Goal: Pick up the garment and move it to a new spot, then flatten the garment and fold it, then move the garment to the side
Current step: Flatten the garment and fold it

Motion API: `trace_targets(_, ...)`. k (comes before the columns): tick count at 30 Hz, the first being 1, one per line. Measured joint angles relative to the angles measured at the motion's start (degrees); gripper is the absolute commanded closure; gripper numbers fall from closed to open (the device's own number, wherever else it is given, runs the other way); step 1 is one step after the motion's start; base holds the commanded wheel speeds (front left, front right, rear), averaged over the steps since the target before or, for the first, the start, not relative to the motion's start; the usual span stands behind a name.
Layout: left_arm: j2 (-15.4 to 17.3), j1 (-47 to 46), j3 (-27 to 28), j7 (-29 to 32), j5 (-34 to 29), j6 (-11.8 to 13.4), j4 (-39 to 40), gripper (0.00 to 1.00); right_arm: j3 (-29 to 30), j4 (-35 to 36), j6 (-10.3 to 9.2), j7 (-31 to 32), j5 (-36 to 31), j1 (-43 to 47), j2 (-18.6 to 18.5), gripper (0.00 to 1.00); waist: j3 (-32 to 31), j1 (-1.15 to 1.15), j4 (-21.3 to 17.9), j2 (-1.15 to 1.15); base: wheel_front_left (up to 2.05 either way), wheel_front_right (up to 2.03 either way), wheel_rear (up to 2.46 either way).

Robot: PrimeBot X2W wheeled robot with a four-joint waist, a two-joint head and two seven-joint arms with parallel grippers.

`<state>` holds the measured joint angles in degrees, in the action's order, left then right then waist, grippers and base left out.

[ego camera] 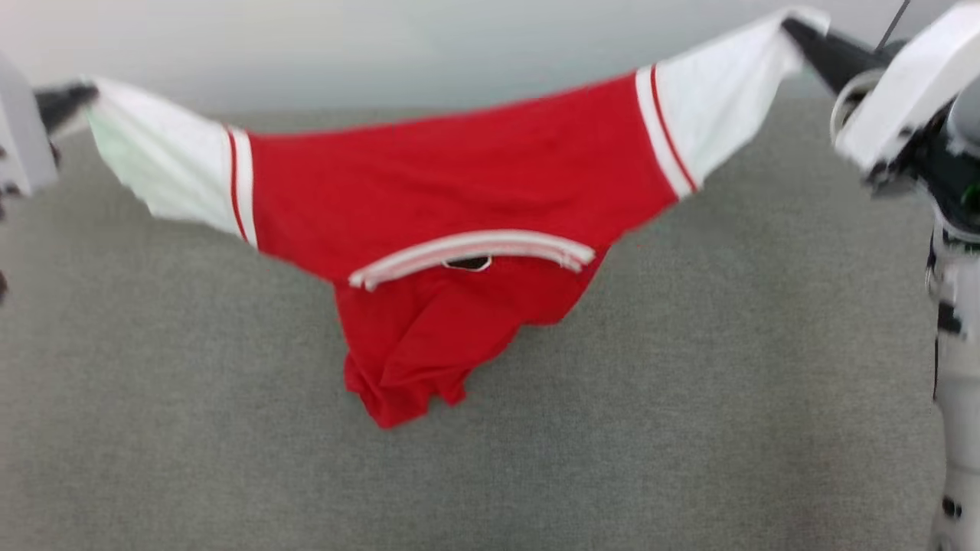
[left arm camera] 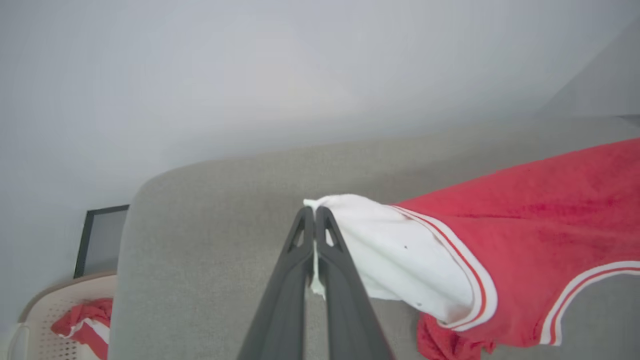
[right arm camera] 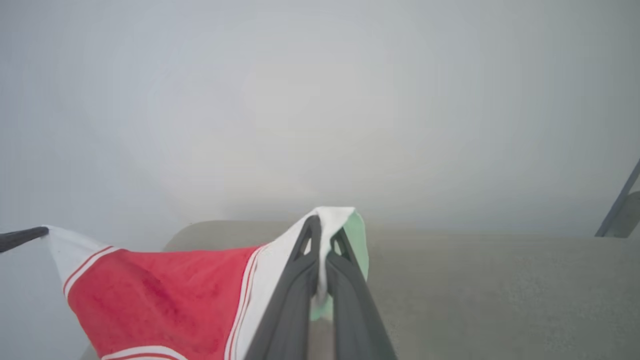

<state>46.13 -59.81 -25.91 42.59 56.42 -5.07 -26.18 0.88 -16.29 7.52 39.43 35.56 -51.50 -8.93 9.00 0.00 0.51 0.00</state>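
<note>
While the left gripper [ego camera: 80, 96] is pinched tight on one white sleeve, the garment [ego camera: 459, 176] hangs stretched out across the middle, red body sagging down over the grey surface [ego camera: 727, 383]. And the right gripper [ego camera: 792, 29] is clamped on the other sleeve.

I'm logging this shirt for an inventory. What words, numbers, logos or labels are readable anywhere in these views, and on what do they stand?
Nothing here can be read as text.
Dark tag below the striped collar of the red jersey: too small and blurred to read.
Red-and-white cloth in the beige basket: no lettering shows.
</note>
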Motion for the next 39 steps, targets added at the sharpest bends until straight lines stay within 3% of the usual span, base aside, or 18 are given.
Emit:
trace_targets(12, -2.8, -13.6, -1.6, -3.1, -4.4, -1.5, -2.9, 1.00, 1.2, -9.6, 0.00, -8.5, 2.7, -13.6, 2.3, 1.00, -7.7, 0.00, -0.4, 0.00, 0.00, 0.00, 0.00)
trace_targets(21, -3.7, -19.7, -3.6, -5.3, -6.9, -2.0, -4.5, 1.00, 0.9, -14.0, 0.00, -12.1, 2.9, -19.5, 2.4, 1.00, -8.8, 0.00, -0.3, 0.00, 0.00, 0.00, 0.00)
trace_targets(30, -4.5, -25.0, -5.6, -9.4, -8.2, -2.2, -5.3, 1.00, 0.4, -16.6, 0.00, -16.0, 2.0, -25.6, 1.5, 1.00, -3.4, 0.00, 0.0, 0.00, 0.00, 0.00, 0.00)
trace_targets(39, -8.1, -36.0, -8.5, -22.2, -12.7, -2.3, -7.9, 1.00, -5.4, -20.5, 0.00, -33.9, -6.8, -37.0, -2.1, 1.00, 8.4, 0.00, 0.6, 0.00, 0.00, 0.00, 0.00)
